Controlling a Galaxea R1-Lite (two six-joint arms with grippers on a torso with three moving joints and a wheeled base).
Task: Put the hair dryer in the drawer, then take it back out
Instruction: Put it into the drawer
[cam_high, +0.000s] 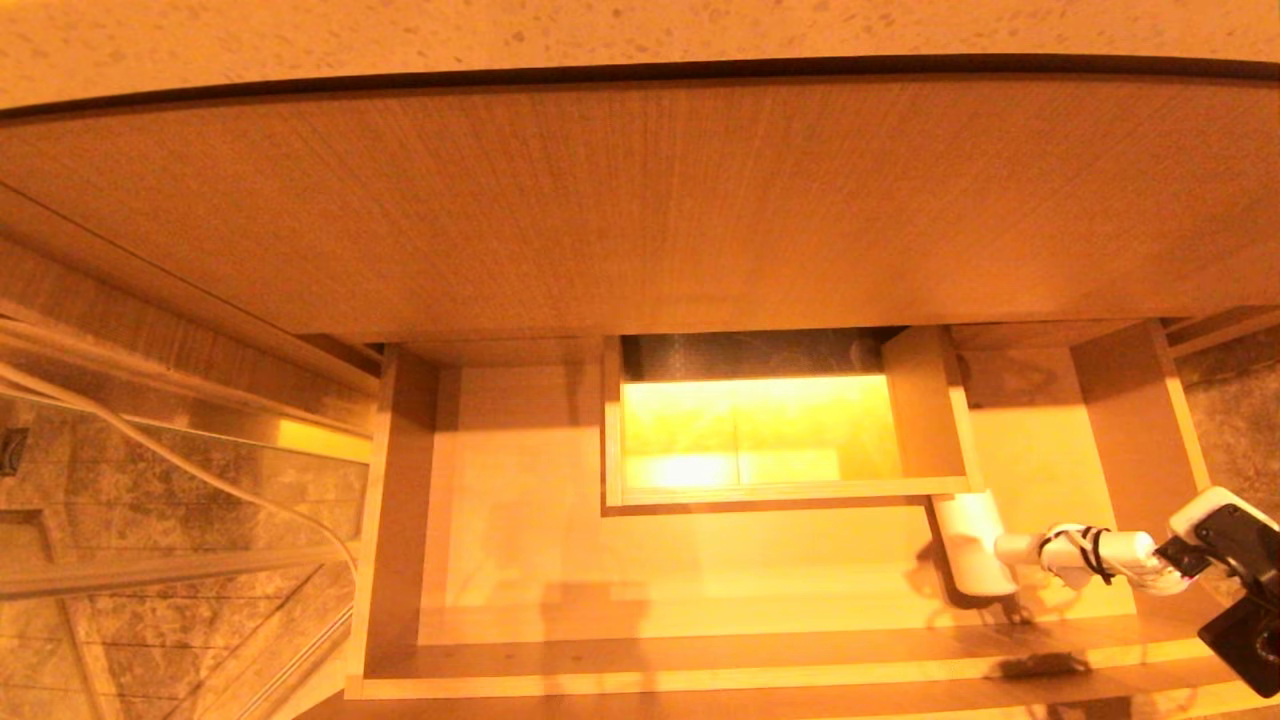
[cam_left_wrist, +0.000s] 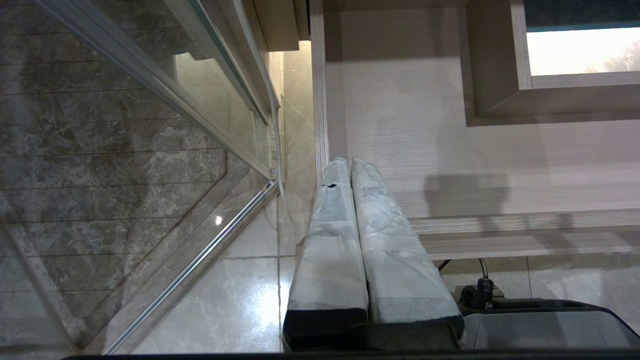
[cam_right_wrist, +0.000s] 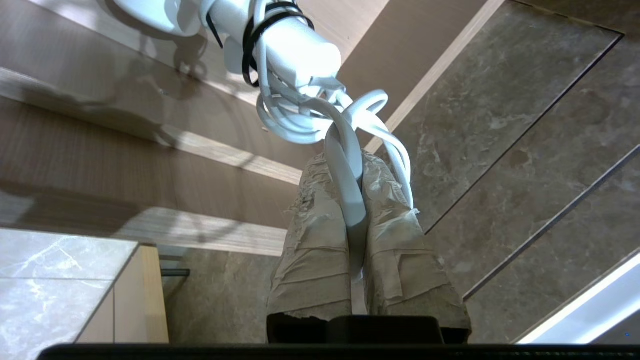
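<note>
Right tool (cam_right_wrist: 352, 210) pinched shut on hair dryer (cam_high: 1040, 555) cord loop, barrel pointing leftward over open drawer (cam_high: 700, 560); left tool (cam_left_wrist: 350, 200) closed, parked.

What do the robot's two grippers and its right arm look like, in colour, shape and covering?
The left gripper has two long, flat fingers wrapped in creased pale grey tape, on a black base. The right gripper has the same long fingers, wrapped in wrinkled beige tape above a black base. In the head view, the right arm ends in a white shell with black parts.
</note>
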